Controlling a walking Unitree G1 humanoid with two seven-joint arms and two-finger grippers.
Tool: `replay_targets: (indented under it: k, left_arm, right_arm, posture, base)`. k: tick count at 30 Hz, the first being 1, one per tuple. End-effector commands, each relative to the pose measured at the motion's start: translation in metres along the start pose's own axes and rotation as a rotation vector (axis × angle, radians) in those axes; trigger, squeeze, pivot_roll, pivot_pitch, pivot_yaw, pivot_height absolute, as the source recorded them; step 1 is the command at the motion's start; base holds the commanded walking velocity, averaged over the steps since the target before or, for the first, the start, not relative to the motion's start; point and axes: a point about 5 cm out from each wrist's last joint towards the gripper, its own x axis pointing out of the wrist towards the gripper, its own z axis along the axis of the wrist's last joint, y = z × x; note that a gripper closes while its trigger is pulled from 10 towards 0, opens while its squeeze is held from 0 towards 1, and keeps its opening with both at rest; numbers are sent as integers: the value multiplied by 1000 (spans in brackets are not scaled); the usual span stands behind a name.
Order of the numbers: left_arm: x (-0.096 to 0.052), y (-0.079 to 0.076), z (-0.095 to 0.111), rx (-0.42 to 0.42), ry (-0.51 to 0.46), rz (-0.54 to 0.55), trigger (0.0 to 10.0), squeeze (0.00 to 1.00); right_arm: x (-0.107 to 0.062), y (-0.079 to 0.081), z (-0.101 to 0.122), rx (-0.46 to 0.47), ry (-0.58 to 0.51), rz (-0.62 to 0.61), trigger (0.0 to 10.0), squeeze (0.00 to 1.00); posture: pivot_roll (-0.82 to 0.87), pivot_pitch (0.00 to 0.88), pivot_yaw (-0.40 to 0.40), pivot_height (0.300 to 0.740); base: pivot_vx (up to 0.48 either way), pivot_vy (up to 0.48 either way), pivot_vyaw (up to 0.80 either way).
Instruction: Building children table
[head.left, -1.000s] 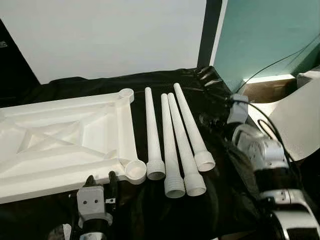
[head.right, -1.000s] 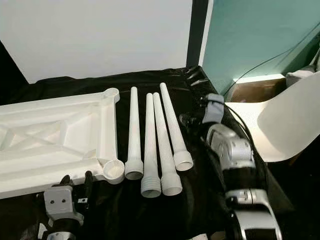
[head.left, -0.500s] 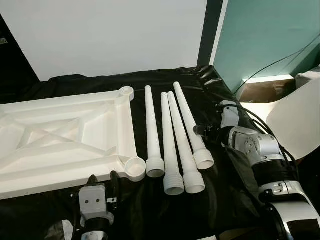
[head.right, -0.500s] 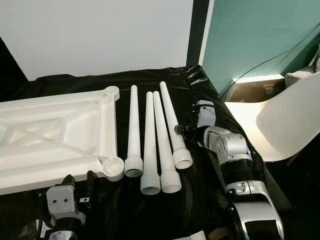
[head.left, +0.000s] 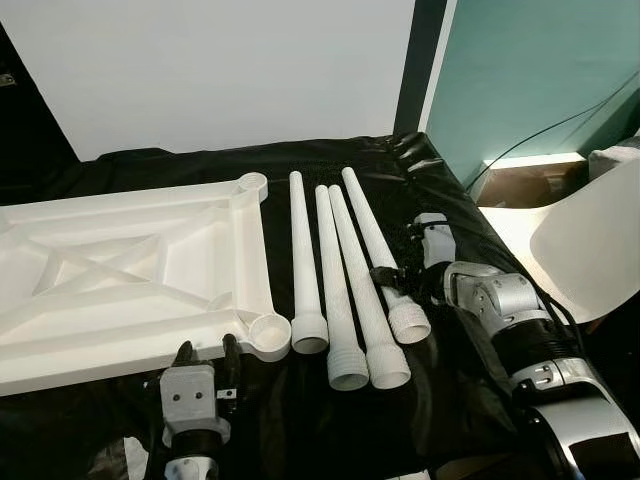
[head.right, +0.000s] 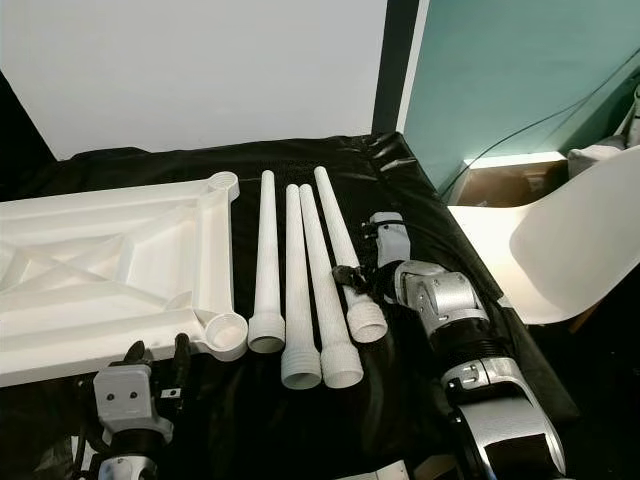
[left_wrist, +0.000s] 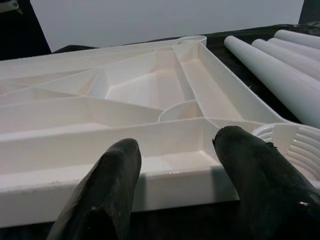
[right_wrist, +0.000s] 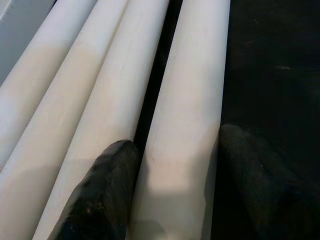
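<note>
On the black-draped bench, a white plastic tabletop lies upside down on the robot's left, its ribbed underside and round corner sockets facing up; its far-left portion is cut off by the frame edge. Four white table legs lie side by side just to the right of it, tapered tubes with threaded wide ends toward the robot. The two middle legs touch along their length; a narrow dark gap separates the outer ones.

The right claw sits at the rightmost leg near its wide end, fingers spread, one black finger in the gap beside the neighbouring leg and the other on the cloth on the far side. Whether the pads touch the leg cannot be told. Bare black cloth lies beyond that leg toward the bench's right edge.

The left claw hovers just short of the tabletop's near rim, by the near corner socket, fingers parted and holding nothing.

A white chair stands off the bench to the right, partly cut off, before a teal wall.
</note>
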Motion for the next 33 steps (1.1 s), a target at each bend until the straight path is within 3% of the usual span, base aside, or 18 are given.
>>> replay_targets:
  k: [1,4,11,17,18,19,20,31,33]
  left_arm:
    - [0,-1,1,-4,2,7,10000,0]
    - [0,-2,0,-4,7,5,10000,0]
    - [1,-1,-3,-1,19,-6,10000,0]
    - [2,-2,-4,1,26,-20,10000,0]
    - [2,-2,-5,2,29,-26,10000,0]
    - [2,-2,-5,2,29,-26,10000,0]
    - [3,-3,-5,3,32,-33,10000,0]
    - [3,-3,-6,4,38,-44,10000,0]
    - [4,-3,-5,5,35,-40,10000,0]
  right_arm:
    - [4,0,-16,19,88,-1,10000,0]
    - [3,-6,-35,79,174,-41,10000,0]
    - [-1,-7,-56,158,259,-71,10000,0]
    - [-4,-7,-60,216,275,-82,10000,0]
    - [-4,-8,-60,240,271,-89,7490,0]
    - [-4,-8,-60,240,271,-89,7490,0]
    - [-3,-9,-57,269,255,-89,0,0]
    - [-1,-8,-45,333,187,-82,0,0]
    - [0,-5,-34,334,124,-85,0,0]
  posture:
    - [137,0,-24,740]
    - [137,0,-23,740]
    - [125,0,-12,740]
    - [115,0,-5,740]
    - [114,0,-4,740]
    - [114,0,-4,740]
    - [109,0,1,740]
    - [110,0,9,740]
    - [110,0,12,740]
  base:
    - [0,0,0]
    - [0,0,0]
    - [0,0,0]
    - [0,0,0]
    - [0,0,0]
    - [0,0,0]
    - [0,0,0]
    - [0,0,0]
    - [0,0,0]
